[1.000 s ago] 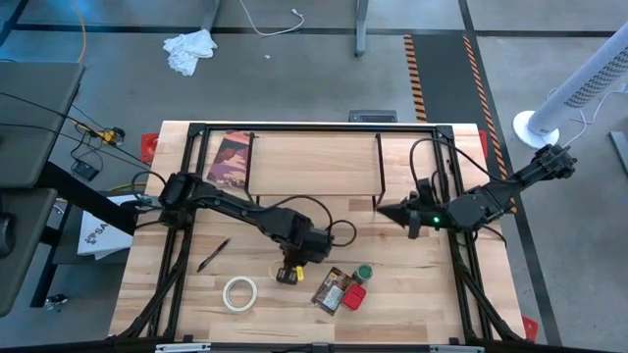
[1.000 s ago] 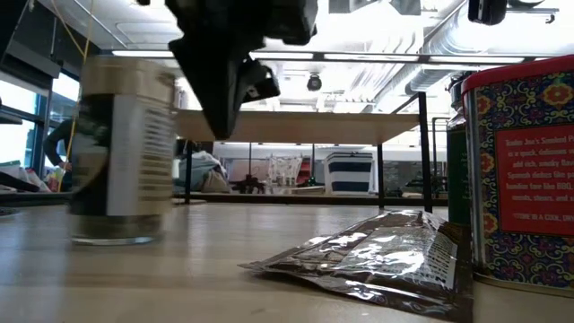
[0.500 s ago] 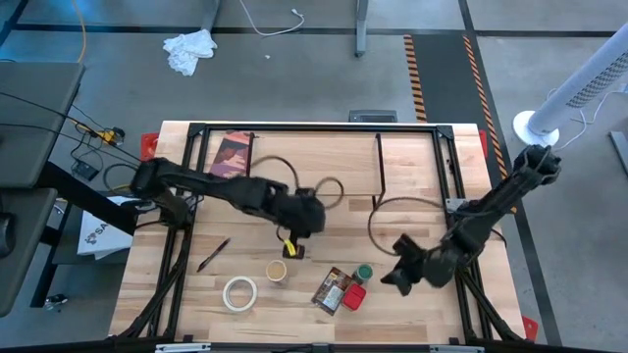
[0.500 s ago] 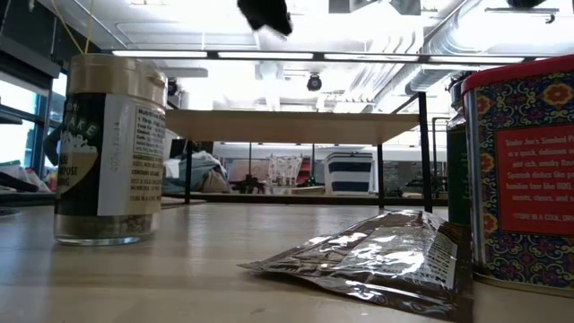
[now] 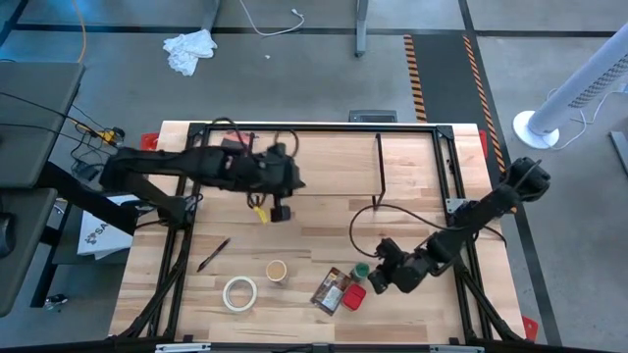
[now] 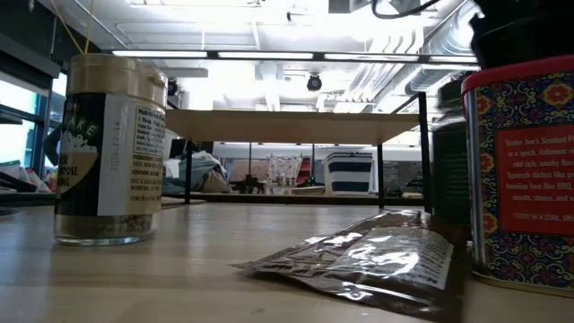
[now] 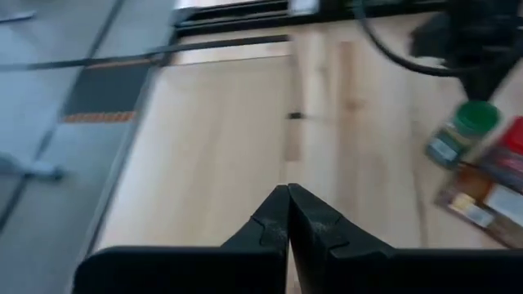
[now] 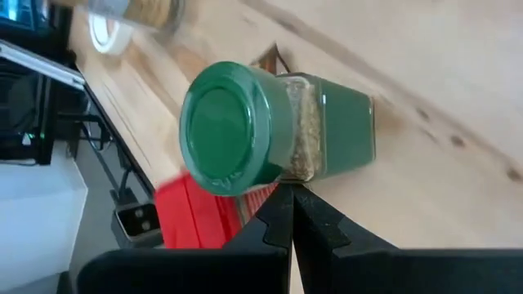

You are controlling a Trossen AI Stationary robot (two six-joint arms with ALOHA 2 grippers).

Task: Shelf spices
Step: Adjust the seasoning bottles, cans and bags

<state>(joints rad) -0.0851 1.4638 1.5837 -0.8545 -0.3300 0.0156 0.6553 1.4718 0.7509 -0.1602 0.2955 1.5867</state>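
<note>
The spices stand at the table's near middle: a tan-lidded jar, a green-lidded jar, a red tin and a flat orange-brown packet lying beside them. The shelf, a light board on black wire legs, stands at the far middle. My left gripper hangs shut and high over the table's middle, holding nothing. My right gripper is shut, low, right beside the green-lidded jar. My right gripper's shut fingertips come slanting down from the table's right side at the green-lidded jar's glass side below the lid. I cannot tell whether they touch it. The jar stands upright on the table.
A white tape roll and a pen lie at the near left. A dark maroon packet lies at the far left, beside the shelf. Black frame rails run along the table's edges. Bare wood lies between shelf and spices.
My left gripper has risen from the tan-lidded jar and gone toward the far edge, tipping up toward level; the jar now stands still on the table. My right gripper has come down and toward the near edge, to the green-lidded jar, rolling as it went.
</note>
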